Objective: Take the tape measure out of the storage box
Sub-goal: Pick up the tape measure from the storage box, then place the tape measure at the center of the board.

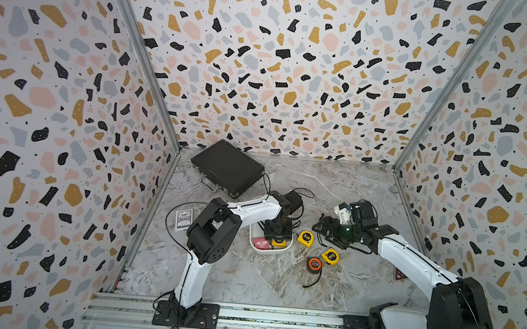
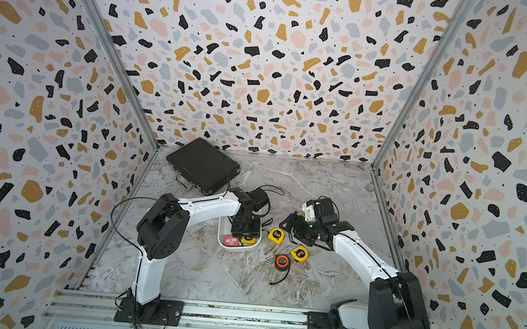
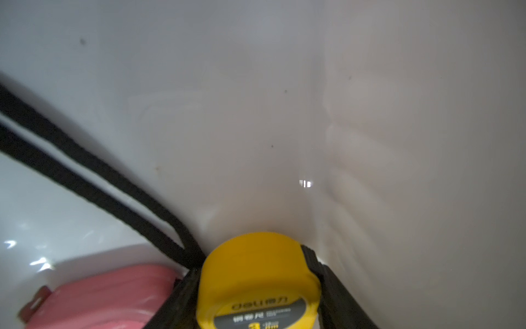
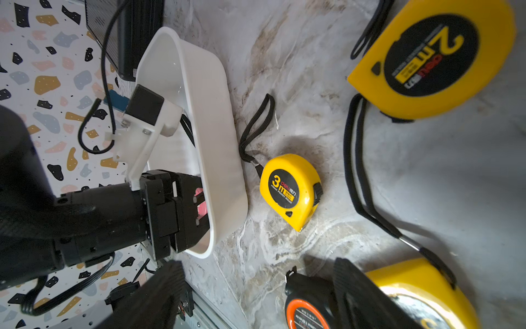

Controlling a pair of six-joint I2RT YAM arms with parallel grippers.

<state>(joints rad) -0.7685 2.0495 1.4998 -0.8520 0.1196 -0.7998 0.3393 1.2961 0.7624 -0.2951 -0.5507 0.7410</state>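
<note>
My left gripper (image 3: 253, 265) is closed tight on the tape measure (image 3: 256, 287), with one black finger (image 3: 327, 284) on each side of its yellow case. The wrist picture cuts off the lower part of the label, and the fingers also run out of the frame. Its black strap (image 3: 85, 176) lies across the white inside of the storage box (image 3: 256, 114). The tape measure is inside the box, at the end nearest to my bases. I cannot tell if it rests on the floor of the box or is a little lifted. In both top views my own wrist covers nearly all of it, and the tape measure (image 1: 278, 243) shows only a yellow corner. Just beside it in the box (image 1: 267, 252) lies a pink object (image 1: 260, 243). It is blurred in the wrist view, and I cannot say what it is.

My right gripper (image 4: 257, 265) hangs open above the table (image 4: 284, 71), with nothing between its fingers. An orange and black tape measure (image 4: 307, 313) and a yellow tape measure (image 4: 421, 293) are partly hidden by one finger and cut off by the picture edge. A tape measure marked 3 m (image 4: 290, 190) lies just outside the box wall. The tape measure marked 2 m (image 4: 432, 57) is plain here, but in the top views my right gripper hides it almost fully.

A black case (image 1: 228, 165) lies at the back. A small card box (image 1: 183, 218) sits near my left arm. A reddish thing (image 1: 399, 275) is mostly covered by my right arm.
</note>
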